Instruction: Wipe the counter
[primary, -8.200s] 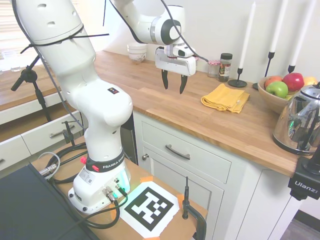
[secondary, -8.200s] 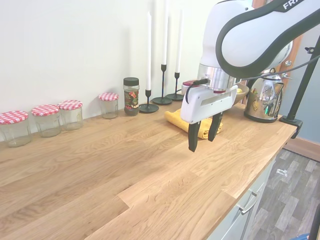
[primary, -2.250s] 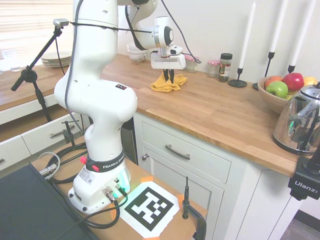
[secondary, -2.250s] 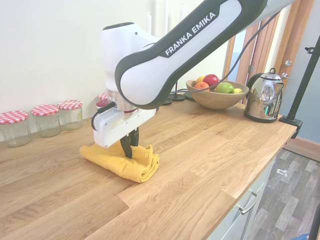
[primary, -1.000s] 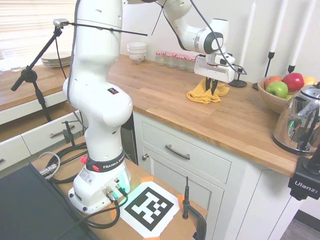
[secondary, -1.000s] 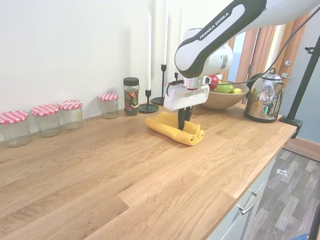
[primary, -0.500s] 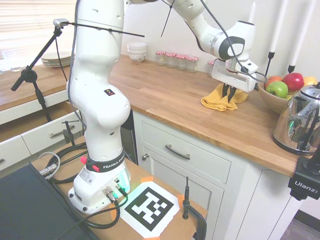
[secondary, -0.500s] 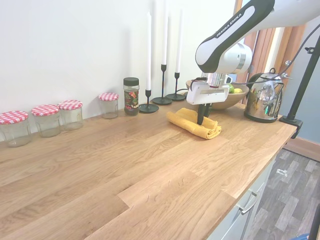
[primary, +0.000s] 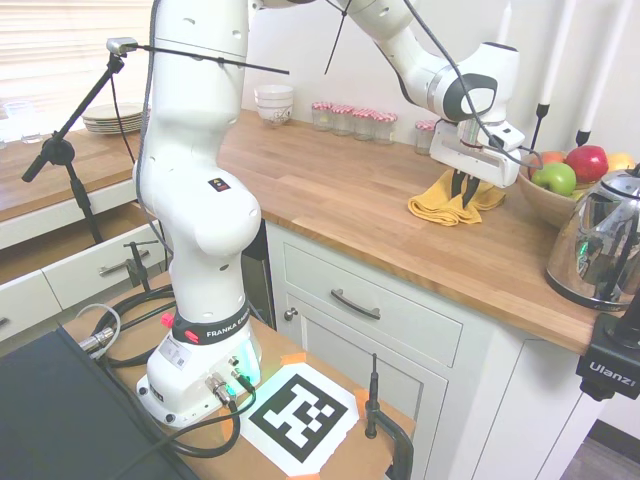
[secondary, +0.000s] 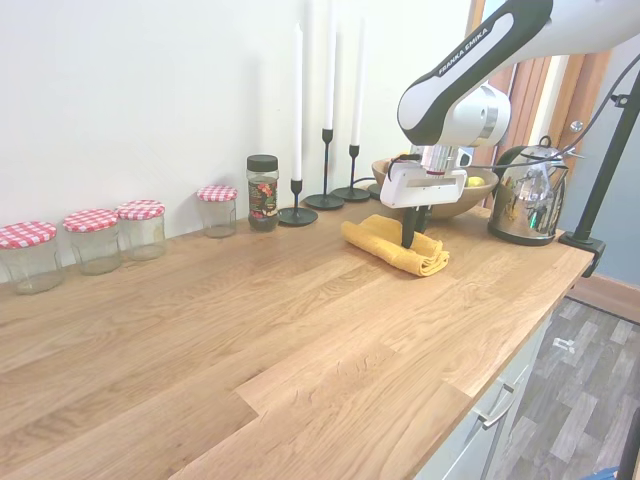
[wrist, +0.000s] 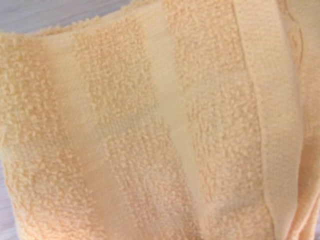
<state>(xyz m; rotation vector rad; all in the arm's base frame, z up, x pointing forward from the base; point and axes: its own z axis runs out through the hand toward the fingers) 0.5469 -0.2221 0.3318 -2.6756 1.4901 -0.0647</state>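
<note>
Pinching a folded yellow towel (primary: 447, 203), the gripper (primary: 467, 196) presses it down onto the counter (primary: 340, 195); my read from both exterior views is that the dark fingers are drawn close together with cloth bunched between them. I see the counter running along the white wall, a long butcher-block top over white cabinets (primary: 375, 330) with metal handles. The towel lies near the counter's kettle end, just beside the wooden fruit bowl (primary: 545, 199), with the bowl between it and the steel kettle (primary: 602, 245). In the second exterior view the towel (secondary: 395, 246) sits folded in layers, its rolled edge toward the counter's front edge, the gripper (secondary: 412, 237) planted on its top. Behind it along the wall I note black candlesticks with white candles (secondary: 328, 120), a dark-lidded spice jar (secondary: 263, 192), and glass jars with red-checked lids (secondary: 92, 237). The wrist view is filled with terry cloth (wrist: 150, 130), slightly blurred; a strip of counter shows at one corner.
</note>
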